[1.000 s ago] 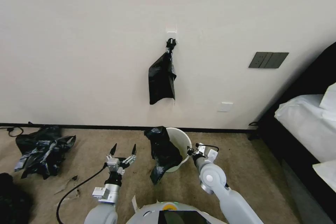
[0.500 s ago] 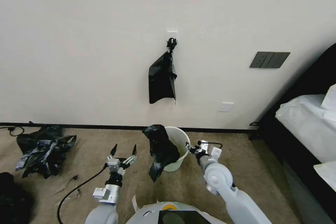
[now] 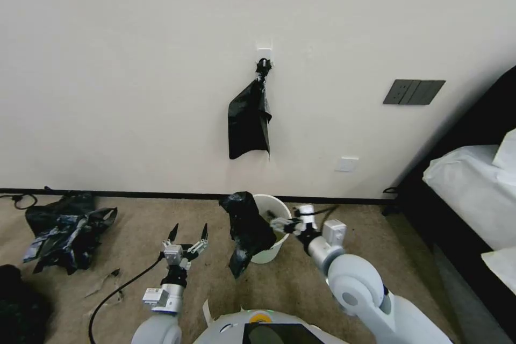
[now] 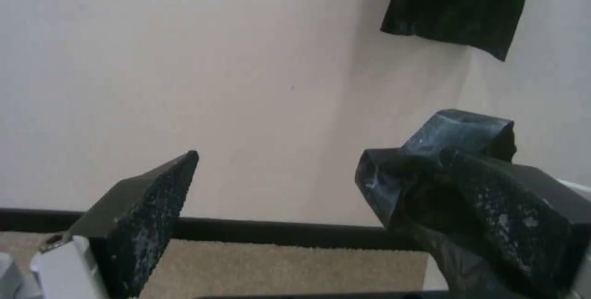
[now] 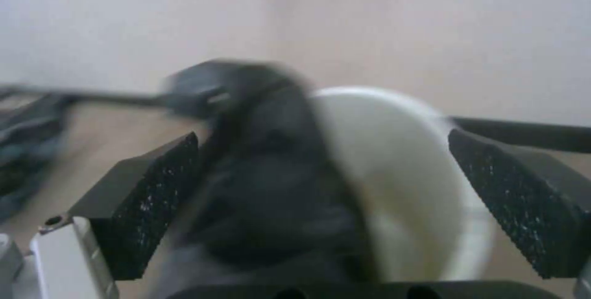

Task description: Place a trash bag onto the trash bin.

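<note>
Right gripper swung over trash bin rim, jaws spread (trash bag alongside); left gripper gaping.

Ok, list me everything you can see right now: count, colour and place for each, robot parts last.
thin glossy black trash bag: one, black, draped over the bin's left rim, hanging down its outside
small round cream-white plastic trash bin: one, cream-white, on the carpet by the wall
knotted black plastic bundle: one, black, hanging on a wall hook above the bin
black plastic pile with blue-grey patches: one, on the carpet far left
wall switch plate: one, dark grey, wall right
wall socket: one, white, low on the wall
bed: one, white bedding, right edge
left gripper: open, left of the bin
right gripper: open, over the bin
</note>
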